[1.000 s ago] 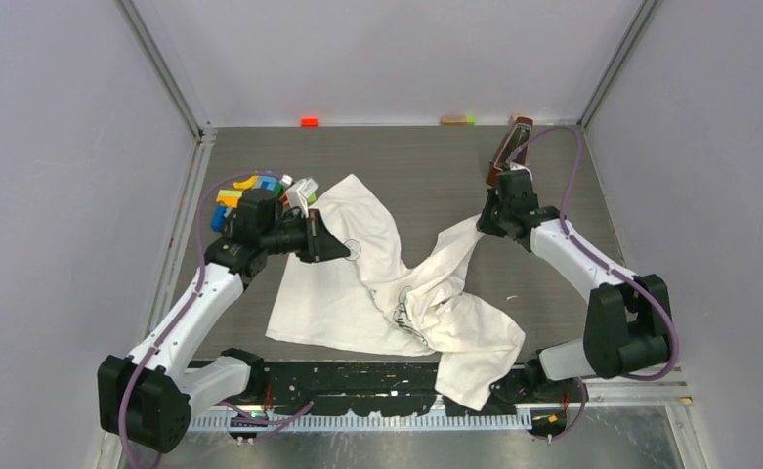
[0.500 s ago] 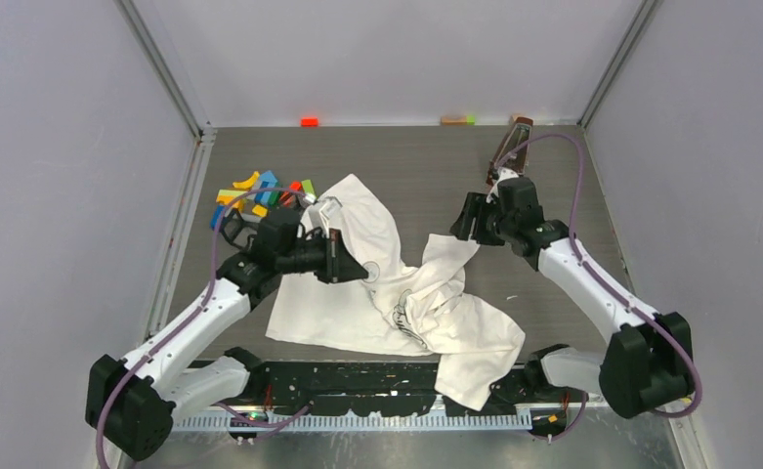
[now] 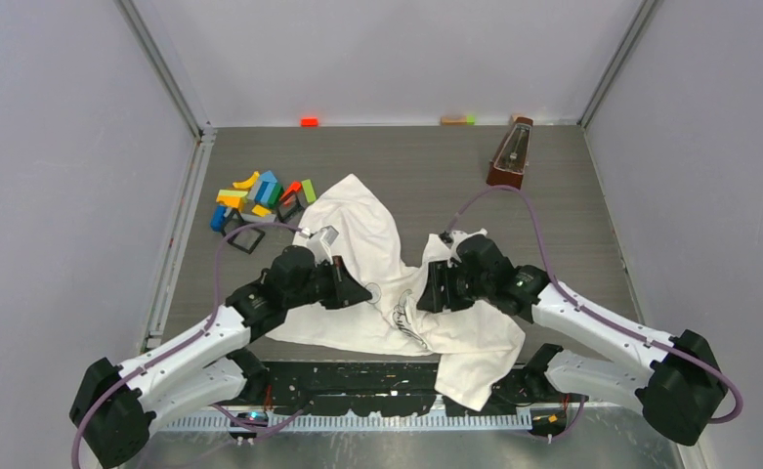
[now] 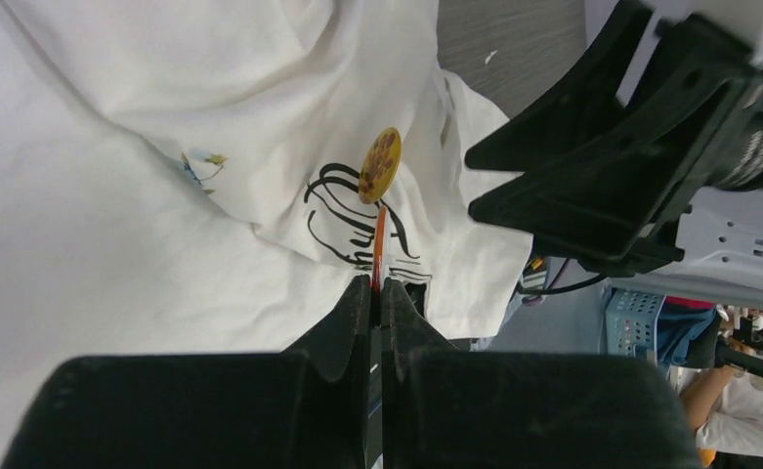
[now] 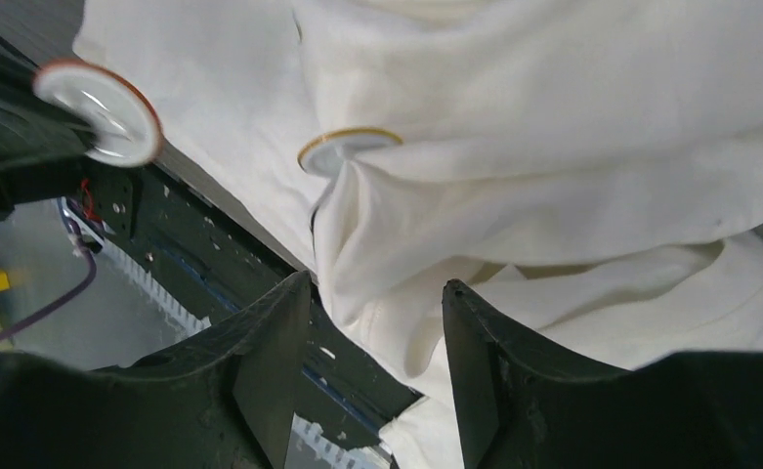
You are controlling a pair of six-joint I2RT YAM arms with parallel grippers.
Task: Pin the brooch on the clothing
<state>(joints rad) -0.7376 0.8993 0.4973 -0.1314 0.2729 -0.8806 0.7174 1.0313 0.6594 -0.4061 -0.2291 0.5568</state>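
Grey table (image 3: 406, 166), blocks (image 3: 260, 191) beside T-shirt (image 3: 358, 225), left gripper (image 4: 378, 283) pinching brooch (image 4: 379, 239), right gripper (image 5: 372, 283) spread

1. The clothing (image 3: 358, 220) is white, with dark cursive lettering (image 4: 343, 210) and a small blue-and-yellow sprig (image 4: 201, 161).
2. The brooch (image 4: 378, 244), seen edge-on, shows an orange rim; from the right wrist its face is white.
3. A second disc (image 4: 380, 164) is golden yellow, seemingly brown-speckled, though too small to be sure.
4. The blocks (image 3: 260, 191) are yellow, blue, green, orange and red.
5. The table (image 3: 406, 166) is dark grey, wood-grained.
6. The left gripper (image 4: 378, 285) and right gripper (image 5: 375, 283) are black.
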